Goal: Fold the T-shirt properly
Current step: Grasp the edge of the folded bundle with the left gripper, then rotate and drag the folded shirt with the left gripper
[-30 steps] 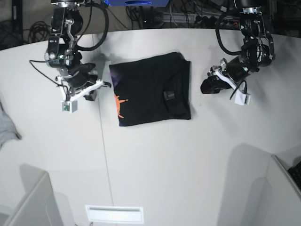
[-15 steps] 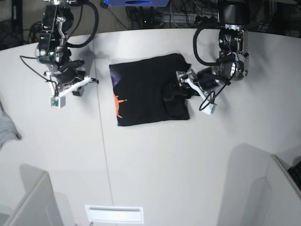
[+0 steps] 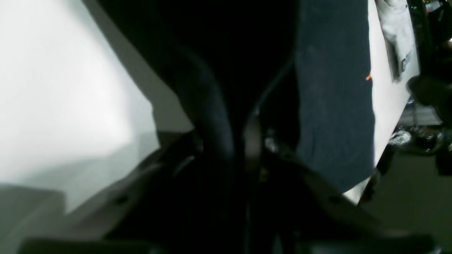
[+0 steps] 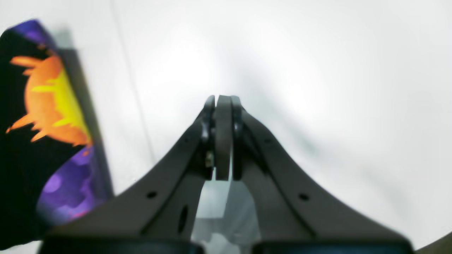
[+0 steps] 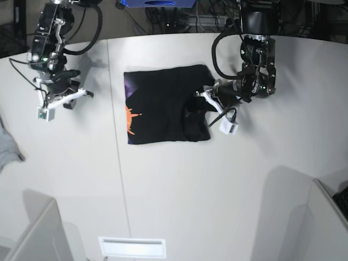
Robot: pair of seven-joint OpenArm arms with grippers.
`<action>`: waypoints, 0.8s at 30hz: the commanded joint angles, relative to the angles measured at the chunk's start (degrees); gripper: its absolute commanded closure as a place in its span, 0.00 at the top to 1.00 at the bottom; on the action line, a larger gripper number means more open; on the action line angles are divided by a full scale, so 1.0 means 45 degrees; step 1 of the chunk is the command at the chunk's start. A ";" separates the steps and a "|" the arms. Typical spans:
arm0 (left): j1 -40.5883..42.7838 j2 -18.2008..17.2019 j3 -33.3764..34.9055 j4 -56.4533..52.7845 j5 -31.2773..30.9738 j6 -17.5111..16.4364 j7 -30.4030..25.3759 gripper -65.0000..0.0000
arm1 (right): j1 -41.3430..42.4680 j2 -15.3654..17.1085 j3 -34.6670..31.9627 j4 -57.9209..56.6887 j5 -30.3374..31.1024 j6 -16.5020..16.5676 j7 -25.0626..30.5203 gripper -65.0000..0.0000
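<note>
The T-shirt lies folded mid-table, orange print at nine o'clock. The left claw sits on its three o'clock edge; the wrist view is too dark to tell its grip. The right claw, pinched shut and empty, hovers over bare table, with open room at six.

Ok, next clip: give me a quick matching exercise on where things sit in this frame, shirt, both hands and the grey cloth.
Column one:
1. black cloth T-shirt
2. left hand
3. right hand
4. small grey cloth

Column two:
A. shut, over bare table
B. table's edge, base view's left
C. folded, table's middle
D. at the shirt's edge

Pairs: 1-C, 2-D, 3-A, 4-B
</note>
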 commanded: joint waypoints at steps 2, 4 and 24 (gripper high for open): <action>-0.0308 -0.0129 0.0509 -0.0244 0.0771 0.0192 0.0415 0.00 | 0.0064 0.0102 0.0437 0.0282 0.0043 0.0062 0.0274 0.00; -0.0660 -0.0617 0.1310 -0.0635 0.0811 0.0192 0.0494 0.00 | -0.0072 0.0043 0.0749 0.0282 0.0043 0.0062 0.0274 0.00; -0.6814 -0.2883 1.3012 -0.1201 0.1963 0.0095 0.0552 0.00 | -0.1186 -0.1559 0.2879 0.0262 0.0063 0.0062 0.0352 0.00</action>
